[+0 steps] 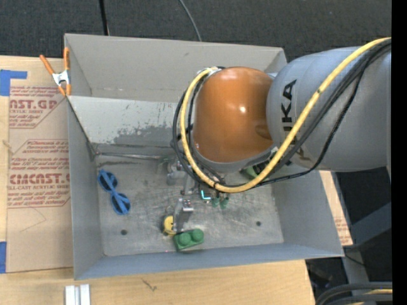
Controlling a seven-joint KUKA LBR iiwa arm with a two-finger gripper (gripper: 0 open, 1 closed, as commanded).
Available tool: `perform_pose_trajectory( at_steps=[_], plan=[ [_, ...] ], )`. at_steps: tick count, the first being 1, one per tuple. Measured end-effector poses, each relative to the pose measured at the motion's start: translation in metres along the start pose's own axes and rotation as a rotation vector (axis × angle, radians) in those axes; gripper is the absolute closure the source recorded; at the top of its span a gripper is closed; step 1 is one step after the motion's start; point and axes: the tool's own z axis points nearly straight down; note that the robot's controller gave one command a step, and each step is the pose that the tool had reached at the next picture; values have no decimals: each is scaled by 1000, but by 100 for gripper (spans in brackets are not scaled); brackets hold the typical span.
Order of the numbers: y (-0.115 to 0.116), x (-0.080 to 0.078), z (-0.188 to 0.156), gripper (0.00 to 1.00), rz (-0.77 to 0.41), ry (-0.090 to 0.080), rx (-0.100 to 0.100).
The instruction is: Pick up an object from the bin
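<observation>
Apparently the nearest thing to the gripper (184, 210) is a small yellow piece (169, 224). It lies on the floor of the bin (121, 116), near the front wall and about the middle of it. A green block (189, 237) with rounded bumps lies just beside it, on the side of the front wall, and the two seem to touch. The gripper is low over the floor, and its tip is just beside the yellow piece, on the arm's side. From this view nobody can tell how far the gripper is open, and nothing can be seen held in it.

To do this step well, the gripper should probably come exactly over one thing, not over the seam between the two. The yellow piece is small and rounded, so it may slip away if it is caught off its middle. The green block looks bigger and may be easier to close on. The descent should stop at the floor without pressing hard, because the metal is stiff. The closing should be finished before any lifting.

Farther off, a blue toy (113, 192), shaped like spectacles, lies well apart near the left wall. The arm's orange cover (232, 116) hangs above the right half of the bin.
</observation>
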Motion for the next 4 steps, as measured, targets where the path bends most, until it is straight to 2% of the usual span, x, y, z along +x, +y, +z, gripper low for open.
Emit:
perform_pose_trajectory(
  at_steps=[1,2,3,4],
  plan=[
    [-40,3,140,0,-146,-10,-1],
    [-39,4,138,100,-149,-6,-1],
    [-45,-12,45,100,-160,-17,0],
    [-46,-3,1,100,-187,-13,0]
  ],
)
